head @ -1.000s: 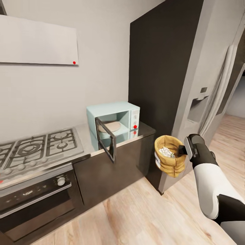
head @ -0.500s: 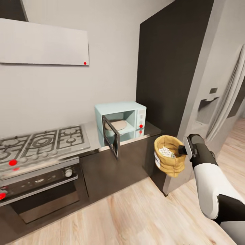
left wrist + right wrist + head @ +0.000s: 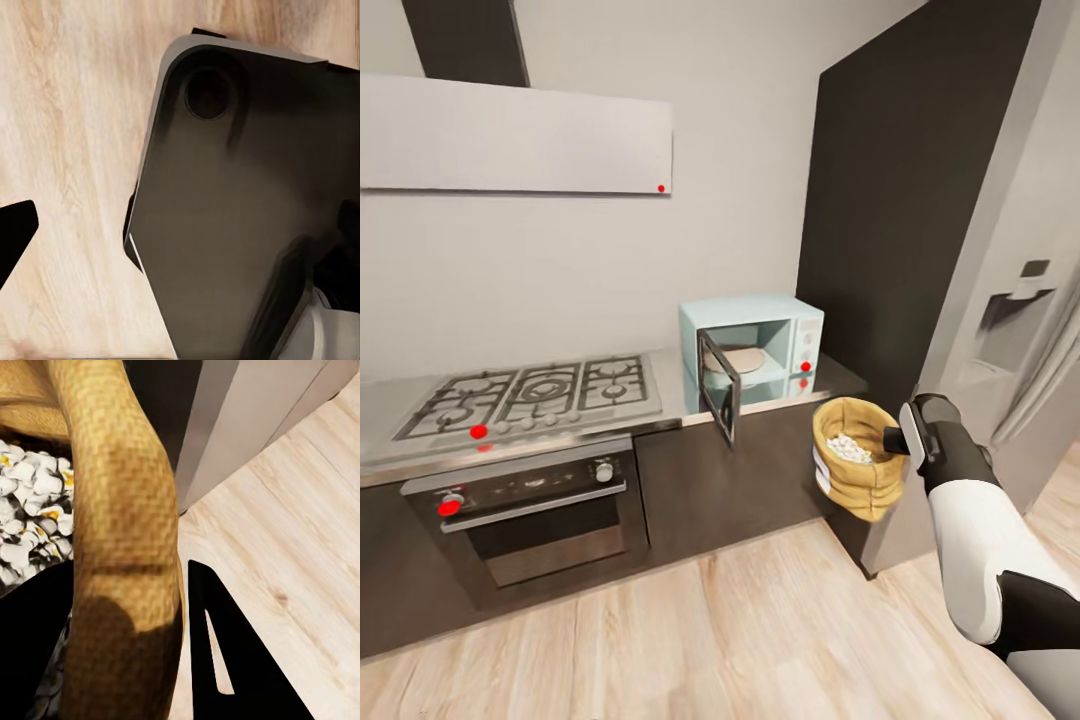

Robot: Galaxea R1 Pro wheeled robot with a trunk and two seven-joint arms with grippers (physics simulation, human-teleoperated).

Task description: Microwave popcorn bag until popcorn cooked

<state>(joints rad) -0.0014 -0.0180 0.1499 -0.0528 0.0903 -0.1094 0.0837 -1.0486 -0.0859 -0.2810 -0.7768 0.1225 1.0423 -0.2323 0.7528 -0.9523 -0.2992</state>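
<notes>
— Where's the popcorn bag [image 3: 854,456] now?

— Off the countertop [image 3: 670,402], up in the air past its right end, out in front of the dark cabinet face. Pinched at the rolled rim by the right gripper [image 3: 893,440]; in the right wrist view, one black finger [image 3: 225,652] outside the burlap wall, the other inside beside the popcorn [image 3: 30,521]. Bag hanging upright, mouth up.

— And the microwave [image 3: 756,347]?

— At the countertop's right end, door swung open toward the room, cavity showing. Up and to the left of the bag, close by.

— So the coming move?

— Probably a lift and a carry leftward and forward, over the counter edge, clear of the open door's free edge, then in through the opening.

— Nearer arm?

— Right, plainly. Left gripper [image 3: 15,236] low beside the robot's own base, over the wood floor; open or shut, cannot tell.
</notes>
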